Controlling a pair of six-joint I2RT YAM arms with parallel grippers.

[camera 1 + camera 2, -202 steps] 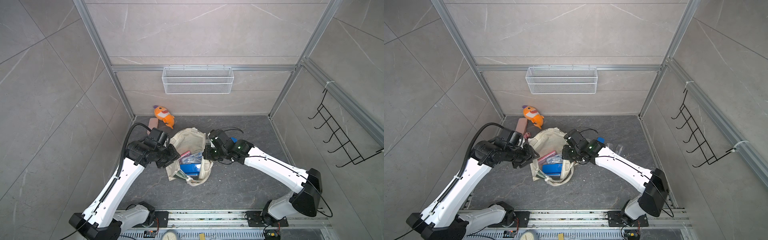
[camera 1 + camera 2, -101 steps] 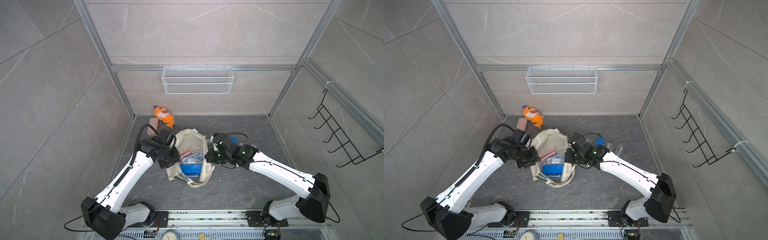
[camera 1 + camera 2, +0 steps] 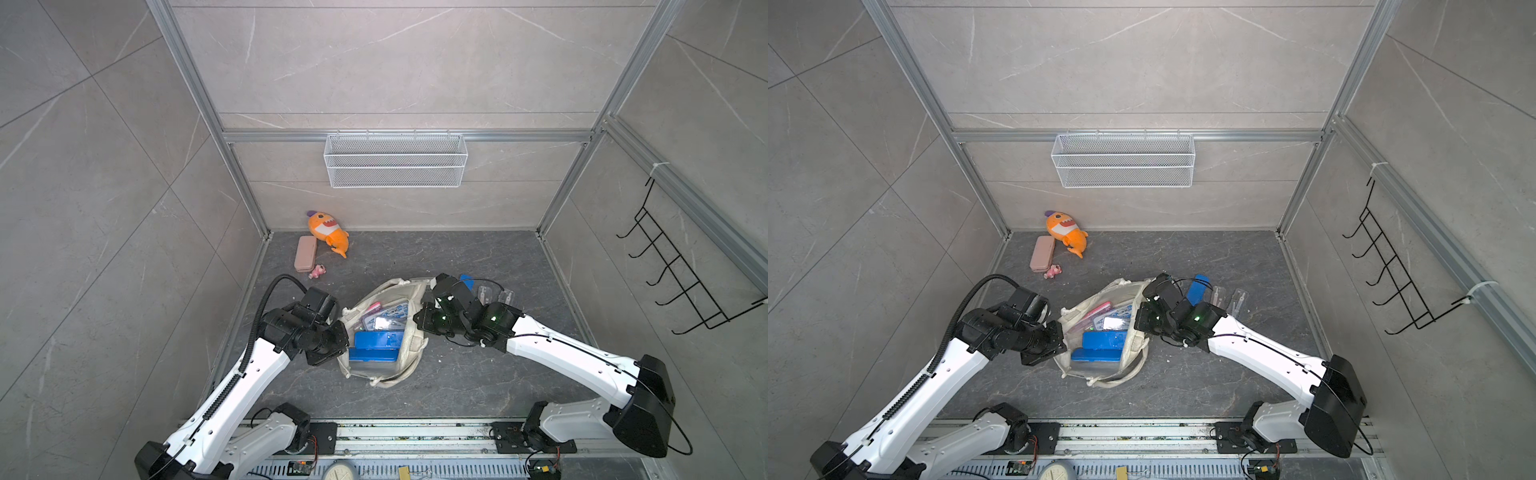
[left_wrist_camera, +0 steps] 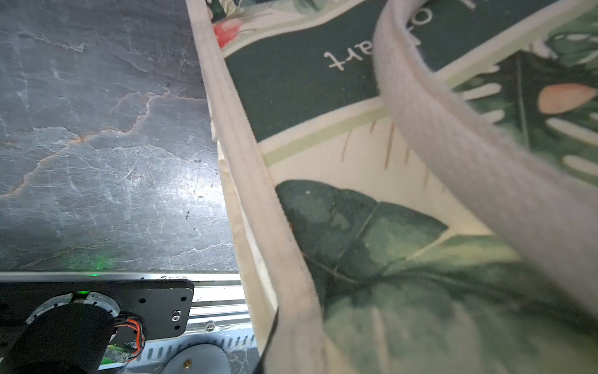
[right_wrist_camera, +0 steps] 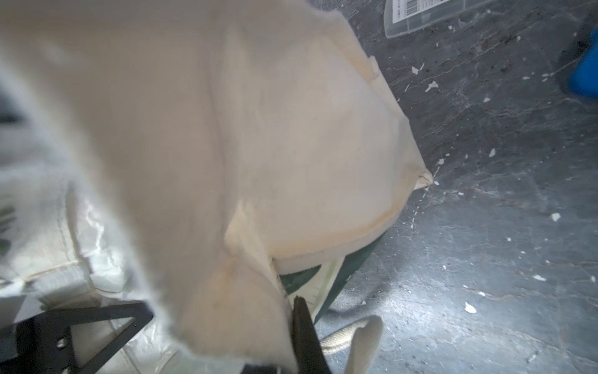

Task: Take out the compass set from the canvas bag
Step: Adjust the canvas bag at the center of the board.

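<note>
— Canvas bag (image 3: 411, 357) mid-floor, mouth open upward. Clamped on its left rim by the left gripper (image 3: 341, 329), fingers together on cloth; pinched the same way on the right rim by the right gripper (image 3: 419, 321).
— Compass set?
— Not yet out. Probably the clear-lidded case (image 3: 384, 319) just beyond the blue box (image 3: 376, 343); hard to confirm. Likely light, rigid, slick. Best gripped across the narrow edges.
— Writing?
— Upside-down letters ending "art" on the green print (image 4: 291, 81), partly hidden by the handle (image 4: 453, 145). Farther right, barcode label (image 5: 417, 9), unreadable.

Count's in: one canvas bag (image 3: 415, 347), one orange plush (image 3: 326, 230), one pink case (image 3: 305, 253), two clear packets (image 3: 485, 293), one wire basket (image 3: 395, 166).
</note>
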